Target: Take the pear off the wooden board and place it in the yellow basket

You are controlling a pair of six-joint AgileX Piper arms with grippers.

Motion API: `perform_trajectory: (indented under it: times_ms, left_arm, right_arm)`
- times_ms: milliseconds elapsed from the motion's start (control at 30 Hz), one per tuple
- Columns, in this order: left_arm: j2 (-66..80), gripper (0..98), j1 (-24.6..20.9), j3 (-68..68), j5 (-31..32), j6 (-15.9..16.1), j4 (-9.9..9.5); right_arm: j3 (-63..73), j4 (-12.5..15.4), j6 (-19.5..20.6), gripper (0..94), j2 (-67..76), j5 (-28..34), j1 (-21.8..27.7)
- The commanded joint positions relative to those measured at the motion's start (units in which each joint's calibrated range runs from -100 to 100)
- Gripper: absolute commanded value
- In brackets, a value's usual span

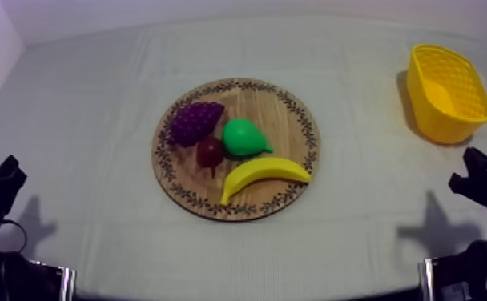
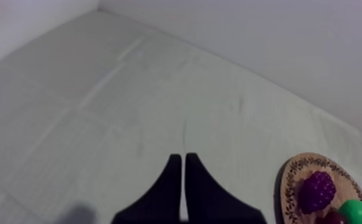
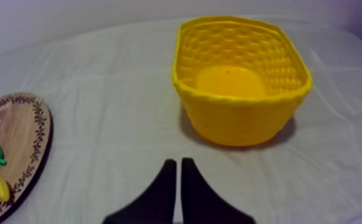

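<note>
Nearest us, at the side edges of the surface (image 1: 86,240), both arms are raised. Our left fingers (image 2: 169,187) lie pressed together in a narrow wedge with nothing between them, pointing over bare surface with the board off to one side. Our right fingers (image 3: 162,193) make the same narrow, empty wedge, aimed toward the yellow basket (image 3: 237,125).

Farther out, the wooden board (image 1: 287,124) carries all four fruits. The banana (image 1: 264,172) lies along its near edge and the small red fruit (image 1: 210,150) behind that. The pear (image 1: 243,138) lies near the middle, just beside the small red fruit, and the grapes (image 1: 195,122) are toward the far left.

Farthest, to the right, the yellow basket stands well apart from the wooden board and holds nothing. We judge that no part of the task is done: reaching, grasping, carrying and dropping the pear are all left, and the right arm looks better placed for it.
</note>
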State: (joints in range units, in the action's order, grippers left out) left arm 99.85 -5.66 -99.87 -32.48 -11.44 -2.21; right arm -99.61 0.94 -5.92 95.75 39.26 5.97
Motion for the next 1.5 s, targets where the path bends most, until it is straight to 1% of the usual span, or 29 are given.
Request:
perform_trajectory:
  times_ms: [0,200,267,333,533,633,767,867,933,1000,1067,1133,1267,1400,1467]
  left_arm:
    - [0.0,0.1,0.0,0.0,0.0,0.0,-0.02]
    - [0.0,0.1,0.0,0.0,0.0,0.0,-0.02]
    - [0.0,0.1,0.0,0.0,0.0,0.0,-0.02]
    - [0.0,0.1,0.0,0.0,0.0,0.0,-0.02]
    - [0.0,0.1,0.0,0.0,0.0,0.0,-0.02]
    - [0.0,0.1,0.0,0.0,0.0,0.0,-0.02]
    - [0.0,0.1,0.0,0.0,0.0,0.0,-0.02]
    - [0.0,0.1,0.0,0.0,0.0,0.0,-0.02]
    - [0.0,0.1,0.0,0.0,0.0,0.0,-0.02]
    - [0.0,0.1,0.0,0.0,0.0,0.0,-0.02]
    - [0.0,0.1,0.0,0.0,0.0,0.0,-0.02]
    - [0.0,0.1,0.0,0.0,0.0,0.0,-0.02]
    - [0.0,0.1,0.0,0.0,0.0,0.0,-0.02]
    - [0.0,0.1,0.0,0.0,0.0,0.0,-0.02]
    - [0.0,0.1,0.0,0.0,0.0,0.0,-0.02]
  right_arm:
    - [0.1,0.0,0.3,0.4,0.0,0.4,-0.4]
    - [0.7,-0.2,0.4,0.4,0.0,2.1,-1.7]
    - [1.1,-0.7,0.6,0.4,0.0,1.8,-1.7]
    - [1.4,-1.6,1.0,0.4,-0.5,0.9,-1.6]
    - [2.8,-4.5,1.8,0.4,-6.1,-4.9,-2.7]
    - [5.1,-5.5,2.2,0.4,-9.4,-6.9,-3.4]
    - [9.4,-6.1,2.6,0.4,-14.4,-8.7,-4.5]
    - [14.4,-6.2,2.8,0.4,-18.7,-8.8,-5.0]
    - [18.9,-4.9,1.4,0.4,-22.3,-7.7,-5.2]
    - [24.7,-3.5,-0.1,0.4,-26.5,-5.0,-5.8]
    - [31.1,-2.6,-1.4,0.4,-31.2,-0.7,-7.0]
    - [37.5,-0.9,-3.4,0.4,-36.0,3.8,-8.4]
    - [48.4,3.8,-7.4,0.4,-45.8,12.3,-11.5]
    - [57.7,9.0,-14.0,0.8,-56.3,21.5,-14.8]
    - [61.8,10.7,-17.1,1.2,-61.4,25.9,-16.7]
